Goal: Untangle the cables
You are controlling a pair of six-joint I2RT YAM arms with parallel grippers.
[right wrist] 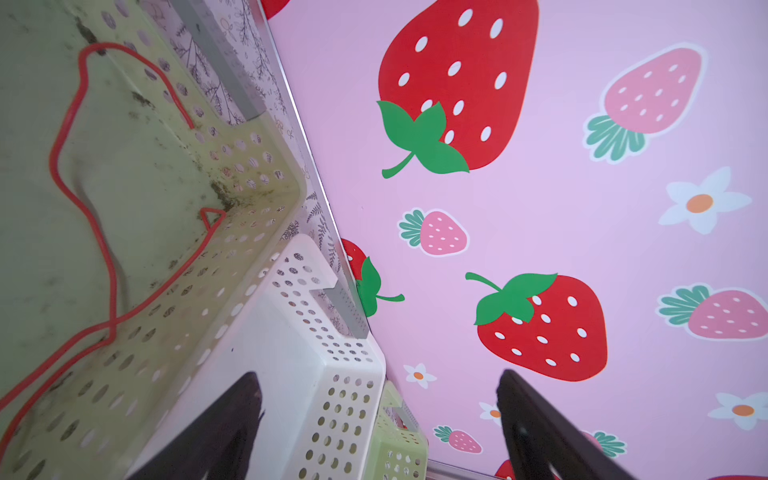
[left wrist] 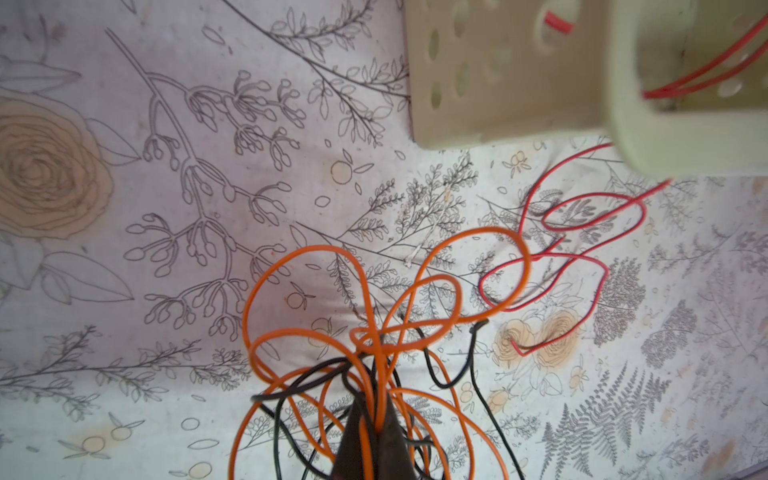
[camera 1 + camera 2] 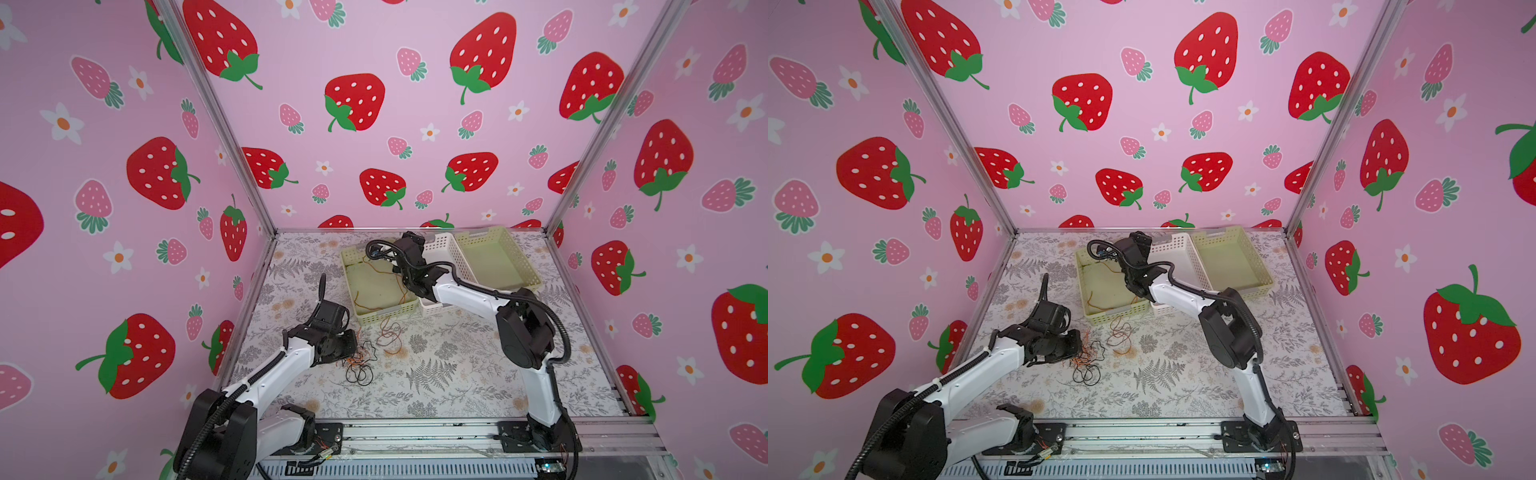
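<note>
Left wrist view, low left claw [image 2: 368, 415] clenching orange cable [image 2: 316, 248], right claw [image 1: 378, 419] released, raised.

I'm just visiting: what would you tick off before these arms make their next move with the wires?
1. Grip of left hand on orange cable: ok, shut on it.
2. Separation of black cable from orange: not ok, loops interlaced at the hand.
3. Whole red cable inside green basket: not ok, part trails over the wall onto the table.
4. Red clear of orange loop: cannot tell; they overlap in the left wrist view.
5. State of right hand: ok, open and empty.
</note>
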